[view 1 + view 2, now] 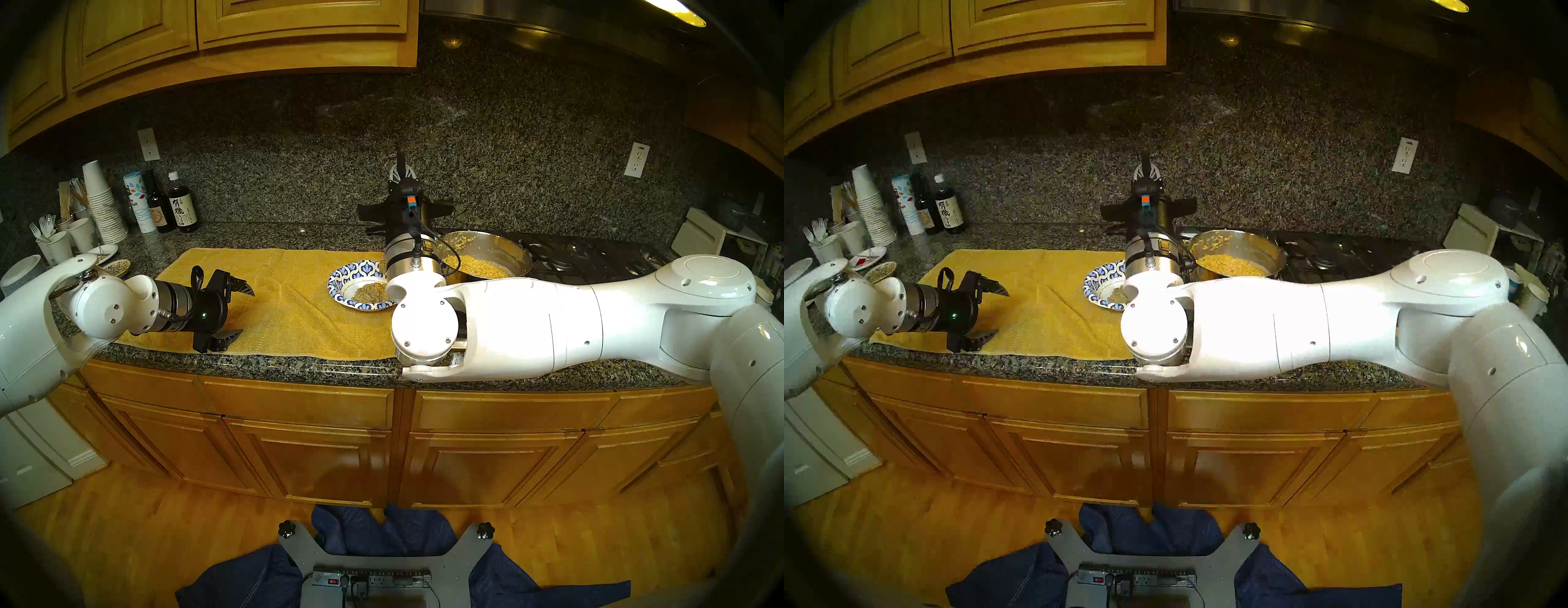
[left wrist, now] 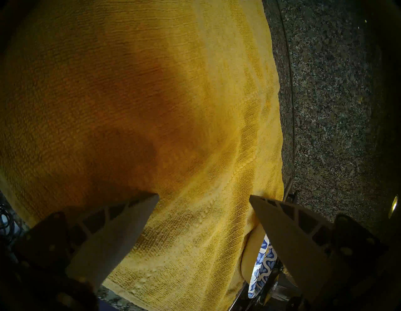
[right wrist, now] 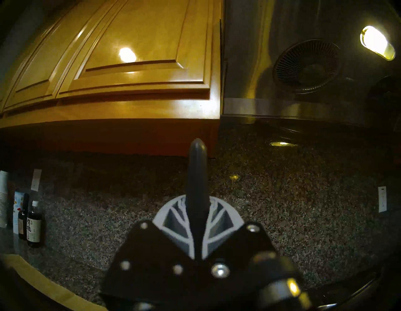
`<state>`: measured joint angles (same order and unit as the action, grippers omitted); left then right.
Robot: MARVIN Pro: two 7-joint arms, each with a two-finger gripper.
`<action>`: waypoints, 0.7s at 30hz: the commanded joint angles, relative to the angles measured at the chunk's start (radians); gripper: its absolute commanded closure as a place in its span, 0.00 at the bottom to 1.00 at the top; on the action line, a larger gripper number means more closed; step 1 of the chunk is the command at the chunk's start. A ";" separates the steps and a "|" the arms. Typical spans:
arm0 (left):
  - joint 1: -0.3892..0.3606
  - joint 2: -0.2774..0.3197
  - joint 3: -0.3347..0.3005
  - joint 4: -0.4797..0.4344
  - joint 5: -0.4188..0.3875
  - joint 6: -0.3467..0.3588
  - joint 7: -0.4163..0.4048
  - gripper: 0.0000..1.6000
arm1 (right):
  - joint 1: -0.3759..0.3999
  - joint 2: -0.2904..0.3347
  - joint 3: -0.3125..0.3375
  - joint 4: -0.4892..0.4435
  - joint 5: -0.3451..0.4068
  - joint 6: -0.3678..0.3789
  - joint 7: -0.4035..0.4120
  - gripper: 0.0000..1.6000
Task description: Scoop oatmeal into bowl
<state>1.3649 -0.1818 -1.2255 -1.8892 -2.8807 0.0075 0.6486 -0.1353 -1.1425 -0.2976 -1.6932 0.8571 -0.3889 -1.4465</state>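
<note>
The blue-and-white patterned paper bowl (image 1: 344, 276) sits on the yellow towel (image 1: 280, 297) and holds a mound of tan oatmeal (image 1: 370, 293). Right of it stands a steel pot (image 1: 519, 254) with more yellowish oatmeal (image 1: 475, 264) inside. My right gripper (image 1: 401, 172) points upward behind the bowl and pot. In the right wrist view it (image 3: 197, 203) is shut on a dark grey utensil handle (image 3: 196, 169); the utensil's other end is hidden. My left gripper (image 1: 239, 310) hovers open over the towel's left part, nothing between its fingers (image 2: 130, 219). A sliver of the bowl (image 2: 262, 268) shows beside the right finger.
Bottles (image 1: 182, 208), a salt canister (image 1: 138, 204), stacked paper cups (image 1: 104, 204) and small plates (image 1: 106, 254) crowd the counter's back left. A gas stove (image 1: 585, 254) lies right of the pot. Upper cabinets (image 3: 130, 65) and a range hood (image 3: 303, 65) hang above.
</note>
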 commanded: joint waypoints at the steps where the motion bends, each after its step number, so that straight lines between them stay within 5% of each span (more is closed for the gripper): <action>1: -0.002 -0.001 -0.002 0.002 0.001 0.000 0.000 0.00 | 0.072 0.038 0.091 -0.040 0.017 -0.037 -0.015 1.00; 21: -0.002 -0.001 -0.002 0.002 0.001 0.000 -0.001 0.00 | 0.080 0.273 0.182 -0.154 0.080 -0.061 -0.021 1.00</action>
<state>1.3649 -0.1817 -1.2255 -1.8892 -2.8807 0.0074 0.6484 -0.0936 -0.9761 -0.1599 -1.8235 0.9444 -0.4510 -1.3923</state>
